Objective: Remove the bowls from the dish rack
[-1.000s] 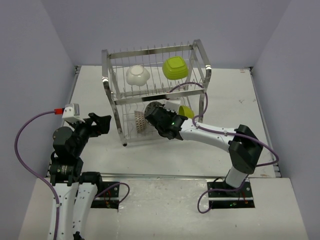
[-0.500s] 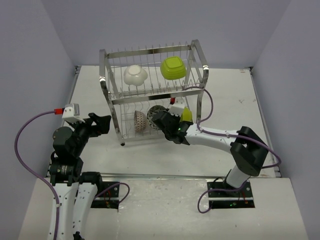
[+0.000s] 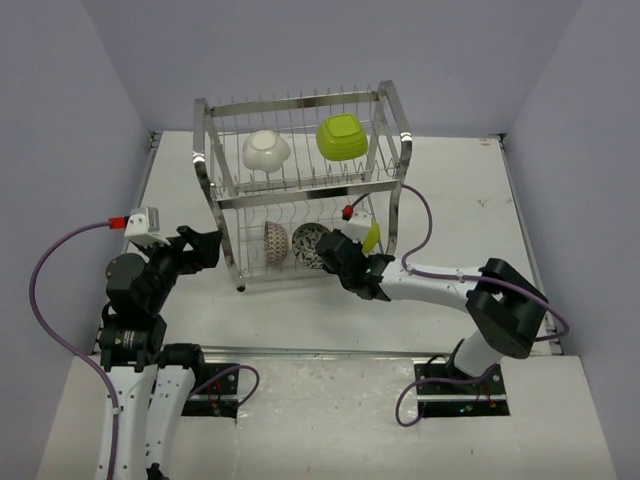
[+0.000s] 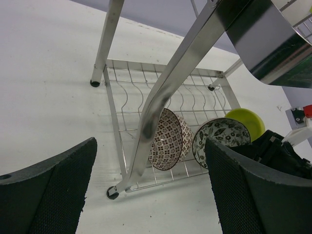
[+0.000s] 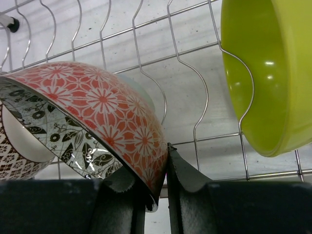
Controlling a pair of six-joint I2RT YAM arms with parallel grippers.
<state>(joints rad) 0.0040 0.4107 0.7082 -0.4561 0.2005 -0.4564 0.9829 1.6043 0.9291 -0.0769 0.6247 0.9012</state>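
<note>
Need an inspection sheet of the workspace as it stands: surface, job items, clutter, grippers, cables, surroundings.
Surface: white table; the dish rack stands on it.
Job's things: upper tier holds white bowl and squarish lime bowl; lower tier holds left patterned bowl, right patterned bowl and round lime bowl.
Clutter: nothing seen.
Grippers: right gripper shut on the right patterned bowl's rim; left gripper open, holding nothing, left of the rack.
Cables: purple left cable loops out beside its arm; purple right cable arcs close to the rack's right end.
Surroundings: plain pale walls on three sides.
</note>
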